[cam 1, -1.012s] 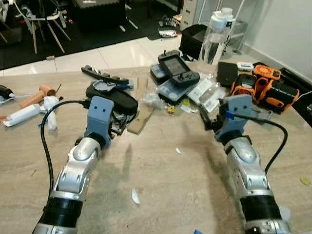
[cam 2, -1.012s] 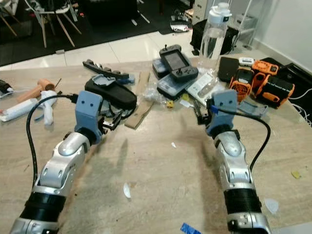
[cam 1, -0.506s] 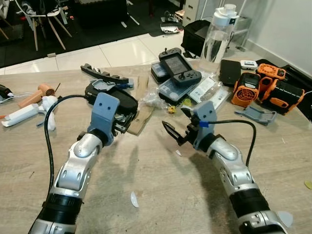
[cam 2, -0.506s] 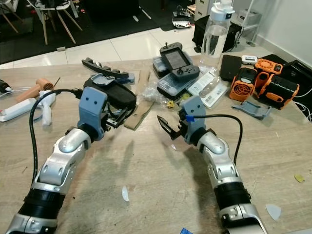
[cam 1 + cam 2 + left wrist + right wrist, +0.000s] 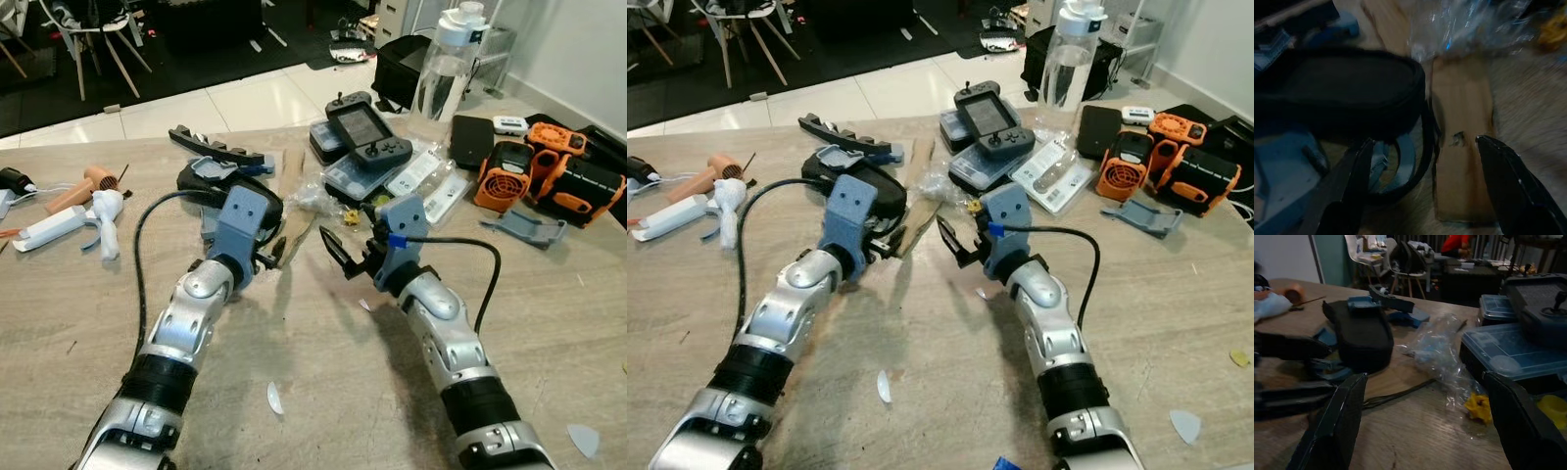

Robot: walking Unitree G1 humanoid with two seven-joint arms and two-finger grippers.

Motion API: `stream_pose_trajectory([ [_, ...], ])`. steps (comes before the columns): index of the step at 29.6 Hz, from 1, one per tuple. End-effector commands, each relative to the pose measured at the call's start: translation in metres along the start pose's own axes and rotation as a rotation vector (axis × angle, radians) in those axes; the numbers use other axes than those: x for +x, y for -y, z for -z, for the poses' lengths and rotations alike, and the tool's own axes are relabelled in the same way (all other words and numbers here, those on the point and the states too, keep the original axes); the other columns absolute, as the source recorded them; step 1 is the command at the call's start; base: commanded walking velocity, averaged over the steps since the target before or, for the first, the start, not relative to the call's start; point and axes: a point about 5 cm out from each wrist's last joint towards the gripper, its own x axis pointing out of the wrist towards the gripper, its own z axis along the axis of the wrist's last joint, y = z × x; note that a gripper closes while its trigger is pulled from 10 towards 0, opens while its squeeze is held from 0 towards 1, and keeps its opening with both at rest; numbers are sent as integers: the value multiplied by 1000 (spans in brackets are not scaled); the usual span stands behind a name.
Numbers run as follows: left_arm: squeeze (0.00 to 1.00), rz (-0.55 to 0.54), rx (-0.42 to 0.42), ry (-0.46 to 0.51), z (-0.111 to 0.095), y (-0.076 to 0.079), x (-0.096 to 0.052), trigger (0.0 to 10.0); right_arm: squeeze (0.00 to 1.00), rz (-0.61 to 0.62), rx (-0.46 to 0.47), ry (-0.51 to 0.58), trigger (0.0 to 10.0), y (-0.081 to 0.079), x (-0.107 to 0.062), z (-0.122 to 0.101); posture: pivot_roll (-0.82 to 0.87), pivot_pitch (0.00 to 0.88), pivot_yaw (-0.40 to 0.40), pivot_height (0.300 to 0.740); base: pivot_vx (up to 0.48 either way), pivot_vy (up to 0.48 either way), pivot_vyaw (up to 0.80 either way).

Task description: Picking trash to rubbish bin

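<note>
Two grippers hover low over the cluttered desk [image 5: 323, 392] in the left eye view: the left gripper [image 5: 272, 257] by a cardboard strip [image 5: 290, 220], the right gripper [image 5: 338, 257] just beside it, jaws released on both. Left wrist view: the strip lies between spread fingers [image 5: 1349, 191], beside a black pouch [image 5: 1337, 93]. Right wrist view: crumpled clear plastic wrap [image 5: 1437, 350] lies ahead, touching the strip's far end.
</note>
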Motion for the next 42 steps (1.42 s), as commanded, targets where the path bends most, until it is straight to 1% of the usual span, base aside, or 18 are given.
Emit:
stream_pose_trajectory([
  [1,400,-19,-16,-33,7,0,2,10000,0,1,7,13,10000,-3,-3,0,-13,217,103,740,0,0,0],
  [4,376,-87,-82,-16,2,-8,6,10000,0,4,13,15,10000,-6,-6,1,-15,220,105,740,0,0,0],
  [9,369,-107,-75,-12,1,-11,8,10000,0,4,22,12,10000,-10,-8,2,-12,222,104,740,0,0,0],
  [13,314,-87,-146,79,-8,-8,8,10000,0,3,26,15,10000,-12,-8,2,-13,225,105,740,0,0,0],
  [14,204,-60,-163,128,-13,-6,7,10000,0,4,28,16,10000,-12,-8,1,-13,226,103,740,0,0,0],
  [15,204,-60,-163,128,-13,-6,7,10000,0,4,28,16,10000,-12,-8,1,-13,226,103,740,0,0,0],
  [16,122,-36,-162,167,-18,-3,7,10000,0,5,29,16,10000,-12,-8,1,-13,226,102,740,0,0,0],
  [18,110,-13,-112,229,-26,0,7,10000,0,5,31,15,10000,-12,-7,1,-12,228,101,740,0,0,0],
  [25,98,25,-46,270,-35,6,12,10000,0,6,32,13,10000,-11,-7,1,-10,230,102,740,0,0,0],
  [26,0,45,-19,279,-38,9,14,10000,0,7,32,13,10000,-11,-7,1,-12,231,105,740,0,0,0],
  [28,0,58,9,285,-39,11,16,10000,0,8,32,12,10000,-11,-7,1,-12,231,105,740,0,0,0],
  [29,0,75,89,287,-41,15,19,10000,0,10,31,11,10000,-10,-7,1,-13,233,108,740,0,0,0],
  [33,0,66,172,280,-42,16,23,10000,0,15,31,12,10000,-9,-7,0,-15,239,113,740,0,0,0],
  [34,0,61,188,281,-44,15,25,8078,0,18,32,12,10000,-8,-8,0,-16,242,114,740,0,0,0],
  [36,0,58,195,283,-45,15,26,8078,0,20,32,12,10000,-8,-8,0,-16,242,114,740,0,0,0],
  [38,0,45,204,286,-47,13,27,9020,0,21,32,13,10000,-8,-8,0,-16,246,116,740,0,0,0],
  [39,0,14,233,279,-50,9,30,10000,0,23,32,12,10000,-7,-9,0,-16,249,117,740,0,0,0],
  [42,0,1,279,249,-49,4,33,10000,0,25,34,10,10000,-7,-9,0,-15,253,116,740,0,0,0],
])
